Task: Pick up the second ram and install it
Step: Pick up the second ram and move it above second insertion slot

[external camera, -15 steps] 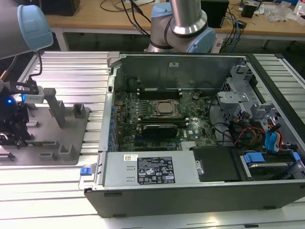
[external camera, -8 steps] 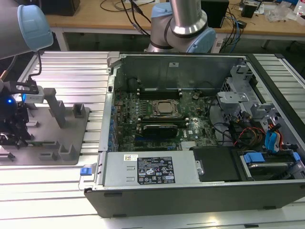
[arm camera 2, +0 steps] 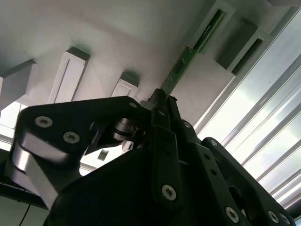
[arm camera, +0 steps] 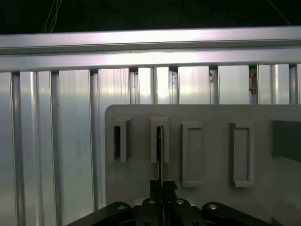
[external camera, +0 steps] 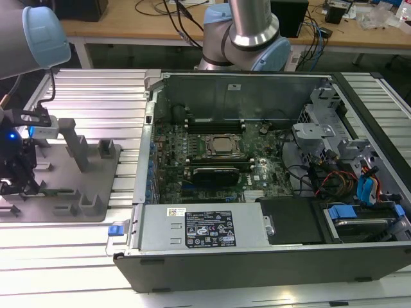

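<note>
The second ram [arm camera 2: 188, 55] is a thin green board standing on edge in a slot block of the grey tray [arm camera 2: 117, 37]. In the first wrist view the second ram [arm camera: 160, 150] shows edge-on, rising from a slot block of the tray [arm camera: 211, 113]. My gripper [arm camera 2: 162, 100] is shut on the near end of the stick, one dark finger on each face. The gripper [arm camera: 162, 184] pinches it just below the slot block. In the exterior view the gripper [external camera: 18, 179] hangs over the tray [external camera: 96, 192] at the exterior view's left.
An open computer case [external camera: 270, 244] lies at the exterior view's middle and right, with the motherboard's CPU socket [external camera: 223, 146] and black slot rails [external camera: 215, 122] inside. Grey posts [external camera: 78, 144] stand up from the tray. Ribbed aluminium table [arm camera: 51, 141] surrounds everything.
</note>
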Robot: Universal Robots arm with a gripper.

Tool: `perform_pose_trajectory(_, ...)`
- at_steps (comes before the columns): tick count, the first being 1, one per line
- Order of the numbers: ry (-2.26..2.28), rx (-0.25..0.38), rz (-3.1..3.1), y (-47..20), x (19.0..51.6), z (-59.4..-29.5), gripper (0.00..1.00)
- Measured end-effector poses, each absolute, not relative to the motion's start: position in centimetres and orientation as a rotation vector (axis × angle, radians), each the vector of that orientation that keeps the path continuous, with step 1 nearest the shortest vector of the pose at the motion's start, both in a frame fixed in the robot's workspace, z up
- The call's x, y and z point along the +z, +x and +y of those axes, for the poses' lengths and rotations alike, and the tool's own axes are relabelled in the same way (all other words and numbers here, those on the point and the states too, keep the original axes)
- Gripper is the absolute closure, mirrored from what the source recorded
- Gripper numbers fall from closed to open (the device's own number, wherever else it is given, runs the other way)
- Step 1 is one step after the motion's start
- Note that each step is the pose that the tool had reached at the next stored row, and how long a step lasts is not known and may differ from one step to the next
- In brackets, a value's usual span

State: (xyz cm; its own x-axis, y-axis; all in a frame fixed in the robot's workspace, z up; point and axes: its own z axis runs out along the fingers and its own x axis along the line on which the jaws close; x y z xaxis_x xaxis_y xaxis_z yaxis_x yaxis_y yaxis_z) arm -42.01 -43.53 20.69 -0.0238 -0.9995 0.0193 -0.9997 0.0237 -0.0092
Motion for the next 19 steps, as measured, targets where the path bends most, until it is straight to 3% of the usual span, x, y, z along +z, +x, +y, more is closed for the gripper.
perform_pose_trajectory(11,2.189,0.031,-2.242,-42.0,21.3,-43.5,0.91)
perform_pose_trajectory(19,2.190,0.032,-2.242,-42.0,25.8,-43.5,0.91)
